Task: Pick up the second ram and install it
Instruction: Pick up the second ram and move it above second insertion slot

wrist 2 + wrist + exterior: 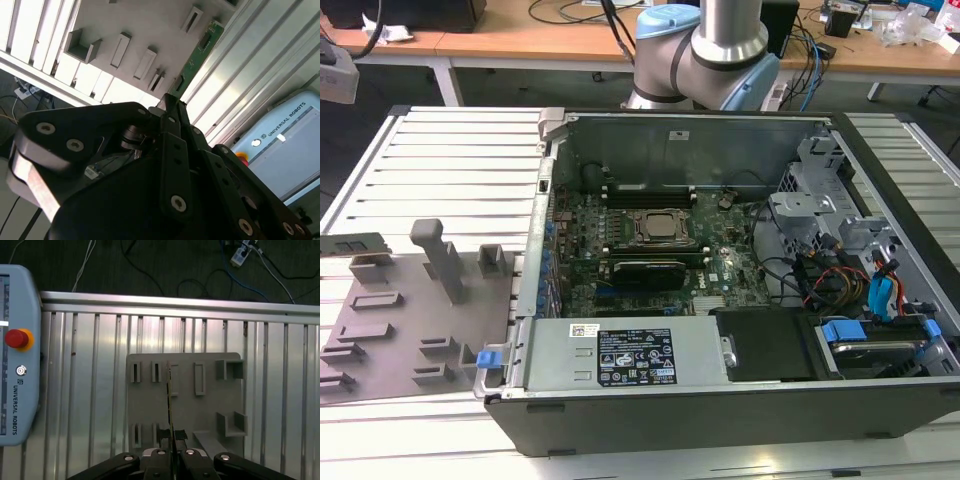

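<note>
The second ram (196, 55) is clamped edge-on between the fingers of the gripper (171, 436), above the grey slotted holder plate (210, 402) on the ribbed aluminium table (90, 390).

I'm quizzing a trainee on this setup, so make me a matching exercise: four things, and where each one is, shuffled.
1. long narrow green second ram
2. round red button
3. square metal-framed CPU socket
4. flat grey slotted tray

A. on the ribbed metal table
B. gripped by the black gripper
C. on the pale blue pendant
D. inside the open computer case

Pairs: 1-B, 2-C, 3-D, 4-A
</note>
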Available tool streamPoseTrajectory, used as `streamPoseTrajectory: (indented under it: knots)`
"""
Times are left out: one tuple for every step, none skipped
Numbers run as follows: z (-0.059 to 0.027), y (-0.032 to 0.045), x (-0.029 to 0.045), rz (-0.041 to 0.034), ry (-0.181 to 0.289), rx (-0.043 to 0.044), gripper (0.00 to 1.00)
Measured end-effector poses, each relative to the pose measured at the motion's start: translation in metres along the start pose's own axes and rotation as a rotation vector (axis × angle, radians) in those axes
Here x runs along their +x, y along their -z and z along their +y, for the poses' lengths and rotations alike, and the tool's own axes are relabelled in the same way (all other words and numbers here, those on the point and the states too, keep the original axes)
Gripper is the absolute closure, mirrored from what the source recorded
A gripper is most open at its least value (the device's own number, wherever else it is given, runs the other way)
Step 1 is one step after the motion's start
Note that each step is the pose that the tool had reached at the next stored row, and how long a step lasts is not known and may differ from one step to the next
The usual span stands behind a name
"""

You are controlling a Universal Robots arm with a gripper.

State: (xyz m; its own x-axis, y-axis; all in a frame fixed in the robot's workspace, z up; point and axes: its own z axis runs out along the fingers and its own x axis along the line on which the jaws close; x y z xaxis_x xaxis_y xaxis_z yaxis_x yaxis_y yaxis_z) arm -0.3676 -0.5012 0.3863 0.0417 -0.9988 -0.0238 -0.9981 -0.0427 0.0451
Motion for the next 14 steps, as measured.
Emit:
streamPoseTrajectory:
  knots:
    - [0.0, 0.001, -0.0002, 0.0, 0.0, 0.0, 0.87]
    - [0.0001, 0.0025, -0.0006, 0.0, 0.0, -0.0001, 0.87]
    - [0.0002, 0.0057, -0.0016, 0.0, 0.0, 0.0001, 0.87]
    - [0.0002, 0.0079, -0.0021, 0.0001, 0.0, 0.0001, 0.87]
    - [0.0003, 0.0091, -0.0025, 0.0001, 0.0, 0.0001, 0.87]
    - [0.0004, 0.0105, -0.003, 0.0, 0.0, 0.0, 0.87]
    - [0.0004, 0.0119, -0.0036, 0.0, 0.0, -0.0001, 0.87]
    - [0.0004, 0.0127, -0.0039, 0.0, 0.0, 0.0, 0.87]
    - [0.0004, 0.014, -0.0046, 0.0, 0.0, 0.0, 0.87]
    - [0.0005, 0.0146, -0.0051, -0.0001, 0.0, 0.0002, 0.87]
    - [0.0005, 0.0157, -0.0058, 0.0, 0.0, 0.0001, 0.87]
    - [0.0005, 0.0168, -0.0065, 0.0, 0.0, 0.0001, 0.87]
    - [0.0005, 0.0177, -0.007, 0.0, 0.0, -0.0001, 0.87]
    - [0.0005, 0.0195, -0.0081, 0.0, 0.0, 0.0, 0.87]
